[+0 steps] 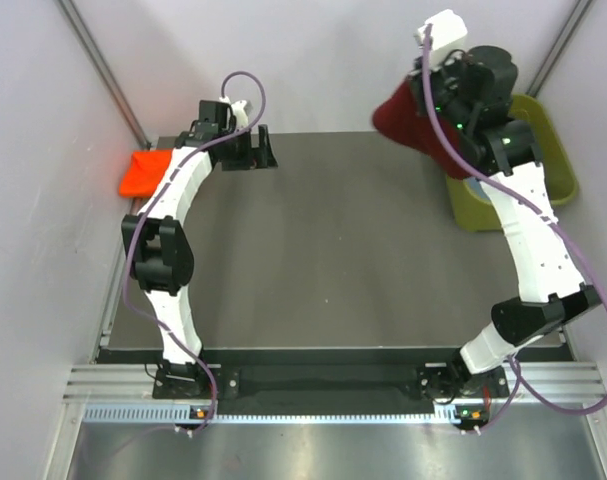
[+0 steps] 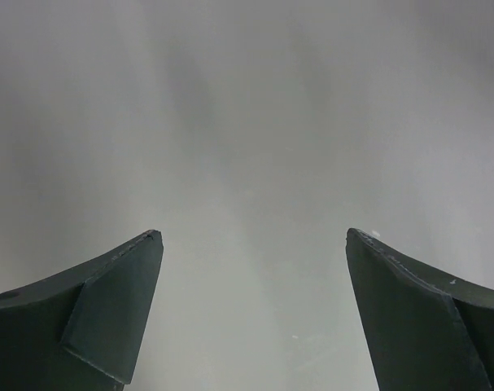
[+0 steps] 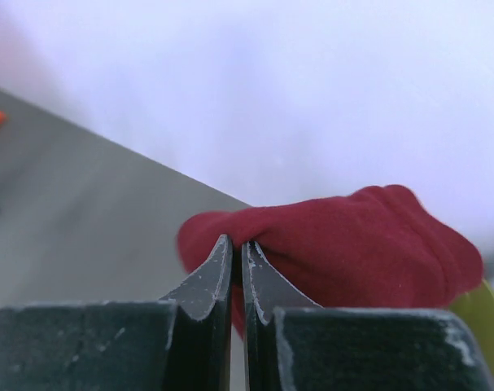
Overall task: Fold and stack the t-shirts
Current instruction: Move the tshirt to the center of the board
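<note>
- Right hand (image 3: 237, 248), raised over the far right corner of the desk (image 1: 353, 250), is clamped shut on a pinch of the dark maroon t-shirt (image 3: 352, 244).
- Left hand (image 2: 252, 235) stands wide apart and holds nothing. It is at the far left of the desk, near the bright orange t-shirt (image 1: 143, 172), which lies in a compact slab at that edge.
- Risk, as I judge it: my pinch takes only a small fold, so the cloth could slip free on a quick swing. Its hanging part could also catch the rim of the olive-green plastic tub (image 1: 558, 150) below.
- Maroon shirt hangs as a rounded, wadded bundle, with no sleeve or hem to tell apart. Spreading it flat may need my other hand, now well apart.
</note>
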Available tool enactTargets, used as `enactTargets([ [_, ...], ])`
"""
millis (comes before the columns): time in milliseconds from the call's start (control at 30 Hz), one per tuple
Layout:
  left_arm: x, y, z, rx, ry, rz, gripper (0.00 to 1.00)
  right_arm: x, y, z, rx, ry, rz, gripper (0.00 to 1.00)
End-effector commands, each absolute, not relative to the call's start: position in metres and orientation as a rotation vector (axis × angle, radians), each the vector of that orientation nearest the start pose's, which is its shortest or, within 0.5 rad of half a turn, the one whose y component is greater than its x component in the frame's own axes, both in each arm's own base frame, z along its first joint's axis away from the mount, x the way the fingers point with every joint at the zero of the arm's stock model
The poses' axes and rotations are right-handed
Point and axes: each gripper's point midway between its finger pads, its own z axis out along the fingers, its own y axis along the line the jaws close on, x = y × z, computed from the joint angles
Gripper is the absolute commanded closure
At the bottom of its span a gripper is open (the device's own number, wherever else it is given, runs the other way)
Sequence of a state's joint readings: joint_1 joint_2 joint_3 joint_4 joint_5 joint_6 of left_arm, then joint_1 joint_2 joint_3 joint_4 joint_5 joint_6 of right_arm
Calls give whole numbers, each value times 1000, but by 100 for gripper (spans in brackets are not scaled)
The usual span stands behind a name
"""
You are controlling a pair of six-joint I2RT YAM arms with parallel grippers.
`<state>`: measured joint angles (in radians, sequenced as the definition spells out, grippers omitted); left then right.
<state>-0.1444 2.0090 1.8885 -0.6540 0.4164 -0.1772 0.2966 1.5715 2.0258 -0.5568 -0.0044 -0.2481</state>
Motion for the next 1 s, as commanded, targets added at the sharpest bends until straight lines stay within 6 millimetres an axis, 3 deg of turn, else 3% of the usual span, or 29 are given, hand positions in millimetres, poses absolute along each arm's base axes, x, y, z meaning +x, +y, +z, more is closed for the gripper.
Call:
enactTargets([
  [0, 510, -114, 248, 114, 2208, -411, 1, 408, 189, 528, -608, 1410, 137, 100],
  [100, 502, -97, 261, 78, 2186, -378, 1, 403, 226, 519, -667, 1406, 206, 100],
  [233, 486, -83, 259, 48, 2192, -377, 1, 414, 232, 483, -685, 1485, 201, 100],
  [267, 483, -82, 257, 45, 2197, -378, 1, 420, 227, 475, -664, 1507, 168, 96],
  [300, 479, -81, 262, 44, 2188, -375, 1, 429, 224, 443, -675, 1578, 133, 89],
  [333, 474, -81, 255, 42, 2204, -376, 1, 434, 221, 424, -686, 1618, 108, 79],
  [367, 472, -81, 255, 41, 2203, -378, 1, 438, 217, 408, -687, 1656, 76, 54],
  [400, 467, -80, 254, 40, 2207, -377, 1, 445, 205, 376, -685, 1729, 9, 49],
  [500, 458, -77, 254, 40, 2209, -360, 1, 444, 189, 355, -644, 1786, -18, 44],
  [533, 456, -76, 255, 40, 2208, -358, 1, 438, 186, 362, -636, 1770, -11, 43],
  [767, 450, -72, 246, 34, 2227, -354, 1, 415, 190, 343, -679, 1812, 65, 41],
  [900, 445, -69, 238, 21, 2246, -354, 1, 411, 223, 315, -743, 1869, 252, 43],
  [967, 441, -67, 237, 15, 2248, -353, 3, 414, 249, 286, -777, 1932, 363, 45],
])
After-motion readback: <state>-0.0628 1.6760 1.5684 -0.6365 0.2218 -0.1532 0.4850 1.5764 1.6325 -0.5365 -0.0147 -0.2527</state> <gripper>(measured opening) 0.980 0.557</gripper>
